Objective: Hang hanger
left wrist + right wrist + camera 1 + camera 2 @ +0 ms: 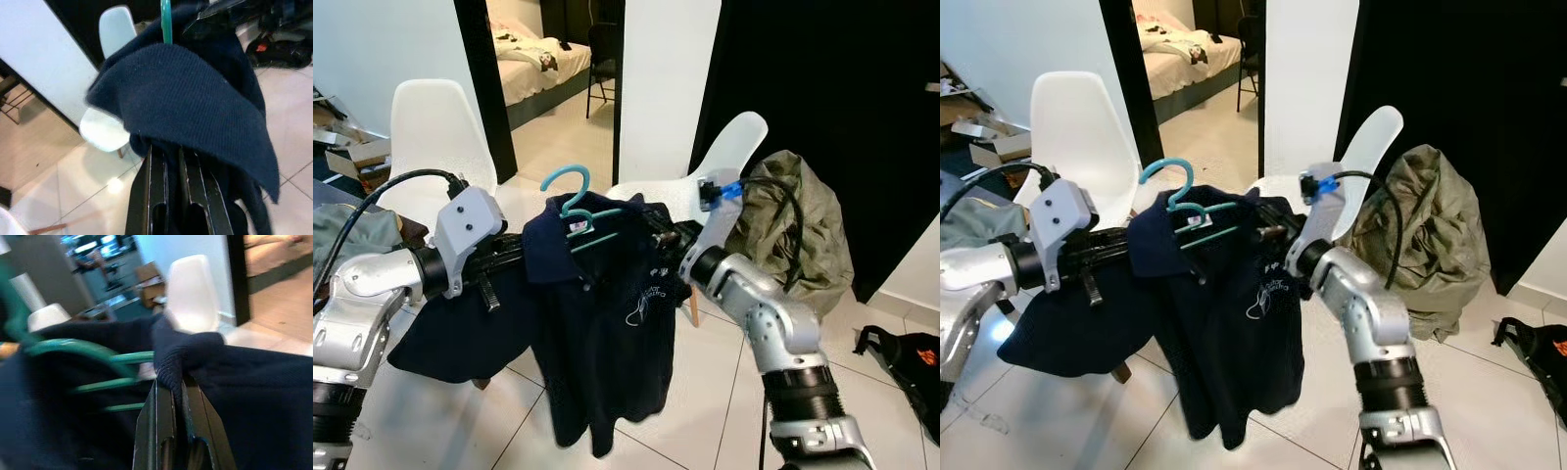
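Observation:
A navy polo shirt [607,333] hangs in mid-air between my two arms, with a teal plastic hanger [576,211] inside its collar and the hook sticking up. My left gripper [514,257] is shut on the shirt's left shoulder, where the cloth [195,107] drapes over the black fingers [156,196]. My right gripper [658,233] is shut on the right shoulder; the fabric [186,357] is pinched between its fingers beside the hanger's teal bars [98,352].
Two white chairs [435,137] [729,152] stand behind the shirt. An olive jacket [798,225] is piled on the floor beside the right chair. A doorway [558,78] leads to a bedroom. A black and orange bag [906,357] lies on the tiled floor at right.

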Motion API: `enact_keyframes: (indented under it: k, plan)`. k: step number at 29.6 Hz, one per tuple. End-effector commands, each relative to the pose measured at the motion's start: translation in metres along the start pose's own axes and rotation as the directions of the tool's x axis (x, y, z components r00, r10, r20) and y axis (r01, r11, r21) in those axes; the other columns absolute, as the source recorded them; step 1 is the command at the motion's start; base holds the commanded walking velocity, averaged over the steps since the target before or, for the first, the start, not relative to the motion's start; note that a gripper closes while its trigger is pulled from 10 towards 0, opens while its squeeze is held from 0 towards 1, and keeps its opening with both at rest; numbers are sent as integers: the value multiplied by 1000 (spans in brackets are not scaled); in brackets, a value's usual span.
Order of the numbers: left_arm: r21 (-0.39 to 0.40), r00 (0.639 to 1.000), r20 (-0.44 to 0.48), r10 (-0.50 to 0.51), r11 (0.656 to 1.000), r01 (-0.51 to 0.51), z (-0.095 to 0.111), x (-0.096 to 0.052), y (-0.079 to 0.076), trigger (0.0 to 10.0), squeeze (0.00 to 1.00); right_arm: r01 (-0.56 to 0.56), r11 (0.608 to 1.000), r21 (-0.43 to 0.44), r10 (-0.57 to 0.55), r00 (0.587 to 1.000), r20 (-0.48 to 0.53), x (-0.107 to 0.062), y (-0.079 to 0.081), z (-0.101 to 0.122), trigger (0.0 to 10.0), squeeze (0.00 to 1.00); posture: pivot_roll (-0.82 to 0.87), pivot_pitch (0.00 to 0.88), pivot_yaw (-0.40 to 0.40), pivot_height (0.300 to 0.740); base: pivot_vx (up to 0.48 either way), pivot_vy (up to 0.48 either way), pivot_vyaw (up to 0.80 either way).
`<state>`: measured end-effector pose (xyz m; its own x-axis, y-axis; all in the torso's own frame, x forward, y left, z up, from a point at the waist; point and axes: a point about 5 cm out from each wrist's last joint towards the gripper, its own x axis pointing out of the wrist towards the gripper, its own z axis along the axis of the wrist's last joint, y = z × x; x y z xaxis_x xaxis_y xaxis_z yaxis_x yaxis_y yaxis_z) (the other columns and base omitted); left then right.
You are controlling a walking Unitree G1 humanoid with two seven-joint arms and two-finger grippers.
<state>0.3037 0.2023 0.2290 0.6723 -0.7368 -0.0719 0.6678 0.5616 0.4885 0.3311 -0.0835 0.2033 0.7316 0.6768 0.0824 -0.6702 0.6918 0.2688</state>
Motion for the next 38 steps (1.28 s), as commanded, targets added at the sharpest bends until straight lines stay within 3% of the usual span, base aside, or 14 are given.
enact_keyframes:
  k: [1,10,13,16,18,21,22,23,24,28,29,30,31,38]
  plan:
    - [-7,999,43,-19,1000,20,6,5,-5,10000,0,-99,995,-28,100,995,22,3,17,3,0,0,32,0,-24,740,0,0,0]
    - [-29,995,59,-80,996,82,3,9,-20,10000,0,-185,980,-74,185,983,2,4,32,1,0,0,35,0,-24,740,0,0,0]
    - [-37,993,68,-96,994,98,2,12,-27,10000,0,-320,945,-61,323,946,33,-1,53,7,0,0,35,0,-22,740,0,0,0]
    - [-42,992,69,-101,994,104,1,12,-28,10000,0,-366,928,-68,369,929,33,-4,59,7,0,0,35,0,-22,740,0,0,0]
    - [-45,992,66,-110,993,113,0,11,-28,10000,0,-440,892,-106,435,898,-68,-15,61,-7,0,0,30,0,-21,740,0,0,0]
    - [-45,992,65,-111,993,114,0,11,-28,10000,0,-457,882,-116,448,889,-99,-18,62,-11,0,0,30,0,-21,740,0,0,0]
    - [-42,991,63,-116,992,119,0,10,-27,10000,0,-456,882,-121,442,888,-123,-20,60,-14,6706,0,27,0,-20,740,0,0,0]
    - [-42,991,63,-116,992,119,0,10,-27,10000,0,-456,882,-121,442,888,-123,-20,60,-14,6706,0,27,0,-20,740,0,0,0]
    - [-37,990,54,-129,991,131,-1,9,-27,10000,0,-421,896,-140,402,904,-146,-20,54,-17,2314,0,27,0,-20,740,0,0,0]
    - [-32,988,43,-145,989,147,-1,6,-26,10000,0,-383,910,-156,360,920,-157,-20,47,-18,2588,0,26,0,-20,740,0,0,0]
    - [-25,987,27,-158,987,158,-2,3,-25,10000,0,-349,922,-170,322,932,-166,-20,41,-19,10000,0,26,0,-20,740,0,0,0]
    - [-25,987,27,-158,987,158,-2,3,-25,10000,0,-349,922,-170,322,932,-166,-20,41,-19,10000,0,26,0,-20,740,0,0,0]
    - [-13,985,1,-171,985,171,-3,-3,-21,10000,0,-312,934,-174,285,945,-163,-21,34,-17,10000,1000,25,0,-17,740,0,0,0]
    - [17,982,-47,-183,983,184,-1,-21,-5,10000,0,-272,944,-187,245,957,-154,-30,19,-11,10000,1000,29,0,-22,740,0,0,0]
